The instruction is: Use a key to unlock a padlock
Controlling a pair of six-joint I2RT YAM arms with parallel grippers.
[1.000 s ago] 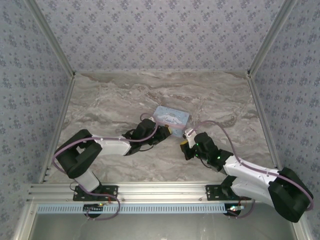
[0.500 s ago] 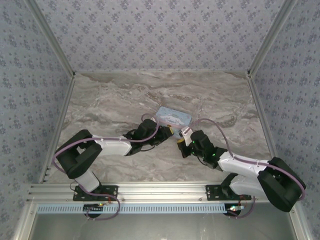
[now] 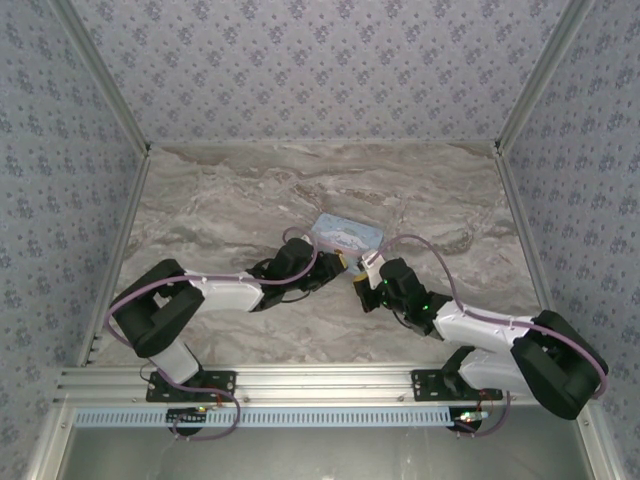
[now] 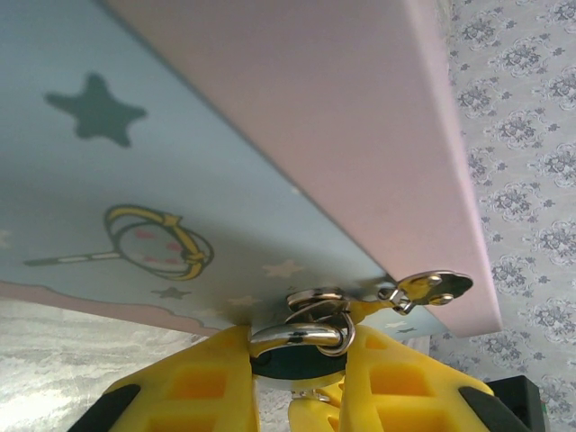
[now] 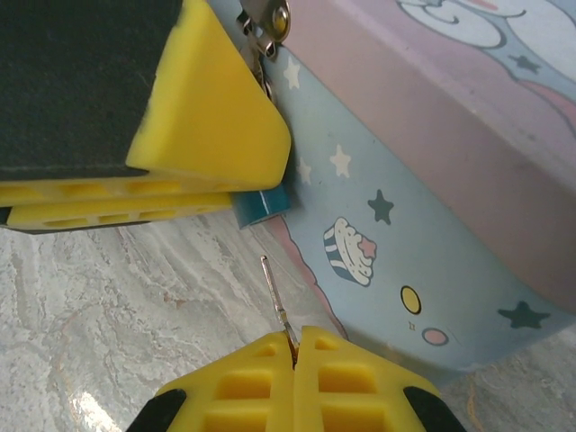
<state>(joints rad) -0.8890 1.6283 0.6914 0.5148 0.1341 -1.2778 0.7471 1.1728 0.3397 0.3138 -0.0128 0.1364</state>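
Pinching padlock [image 5: 263,202] w/ L claw [image 4: 297,364], right against tin's [image 5: 432,252] front wall, below hasp [image 4: 427,288]. Clamping key [image 5: 274,297] in R claw [image 5: 294,360], tip just short of padlock's bottom edge, not touching. Free marble [image 5: 108,297] on near side, tin wall crowding the other.

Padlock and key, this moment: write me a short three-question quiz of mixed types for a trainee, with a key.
1. True or false: the right gripper is shut on the key.
2. What does the left gripper clamp? A the padlock; B the key; C nothing.
3. Short answer: in the right wrist view, is the key's tip touching the padlock?

Key: 1 true. 2 A. 3 No: the tip points toward the padlock, with a gap between them.
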